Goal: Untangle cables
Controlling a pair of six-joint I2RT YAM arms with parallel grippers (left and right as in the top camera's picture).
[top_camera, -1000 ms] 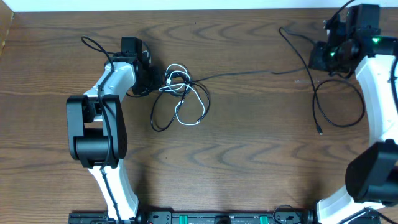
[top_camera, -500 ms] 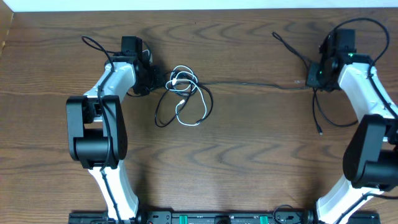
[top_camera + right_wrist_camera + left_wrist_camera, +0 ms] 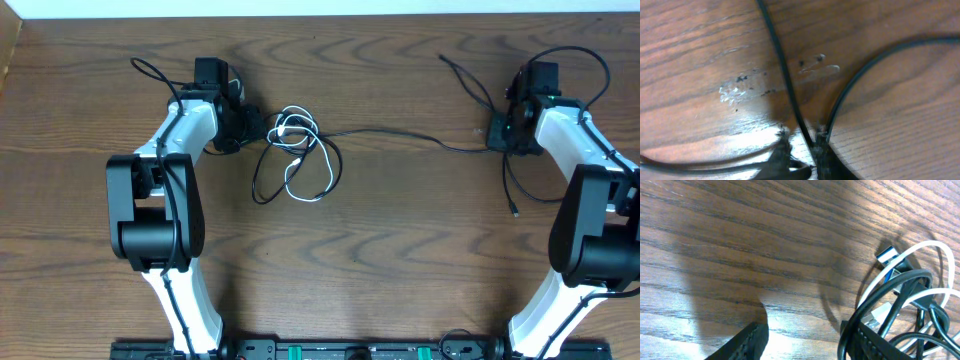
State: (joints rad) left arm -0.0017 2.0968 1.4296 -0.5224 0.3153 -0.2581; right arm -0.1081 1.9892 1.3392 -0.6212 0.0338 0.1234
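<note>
Though tips cut off, left claw (image 3: 804, 330) wide beside cables (image 3: 907, 278); right claw (image 3: 805, 150) narrow astride black cable (image 3: 776, 50), grip unclear

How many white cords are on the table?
1. The white cord lies looped in the tangle beside the left gripper, twisted with black cords. Another could hide under those loops, but none shows.

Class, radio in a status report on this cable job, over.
Left gripper open, empty. Right gripper slightly open at black cable. White cable tangled with it beside left gripper.
</note>
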